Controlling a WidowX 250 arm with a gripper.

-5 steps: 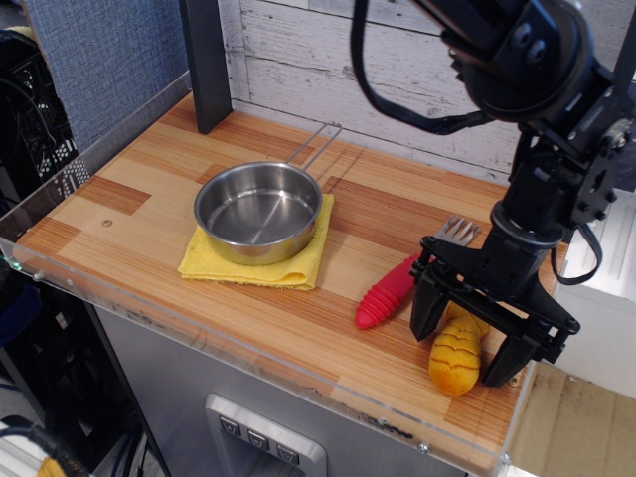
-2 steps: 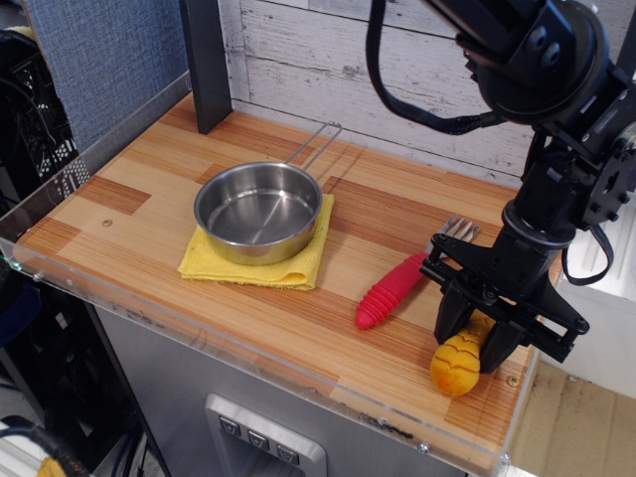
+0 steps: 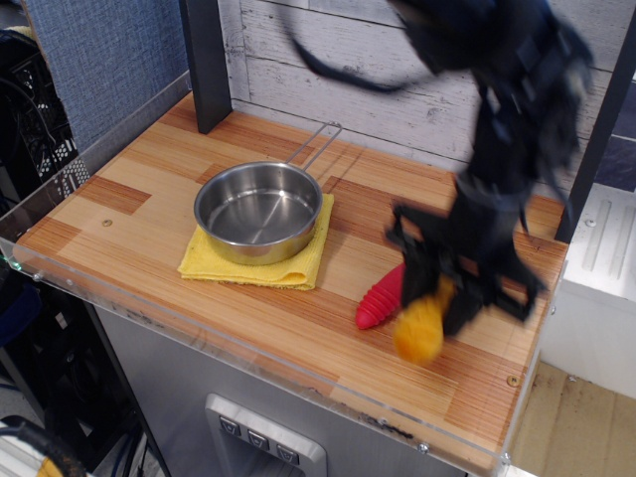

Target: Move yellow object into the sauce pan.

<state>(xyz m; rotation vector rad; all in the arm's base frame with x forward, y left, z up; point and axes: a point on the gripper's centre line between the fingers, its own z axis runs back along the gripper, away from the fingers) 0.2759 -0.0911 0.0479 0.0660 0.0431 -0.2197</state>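
Whitewashed planks back a striped wooden desk [image 3: 149, 214]; shiny steel sauce pan [image 3: 258, 211] sits empty on yellow cloth [image 3: 298, 266] while blurred black fingers [image 3: 449, 298] grasp a yellow-orange plush fish [image 3: 420, 326].

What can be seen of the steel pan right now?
The pan is round, shallow, shiny steel and empty, with a thin wire loop handle pointing toward the back wall. It sits upright on a folded yellow cloth on the wooden table, left of the gripper, which does not touch it.

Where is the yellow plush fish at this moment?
In the blurred camera view the yellow plush fish hangs in the gripper at the right front of the table, just right of the red fork handle, well away from the sauce pan.
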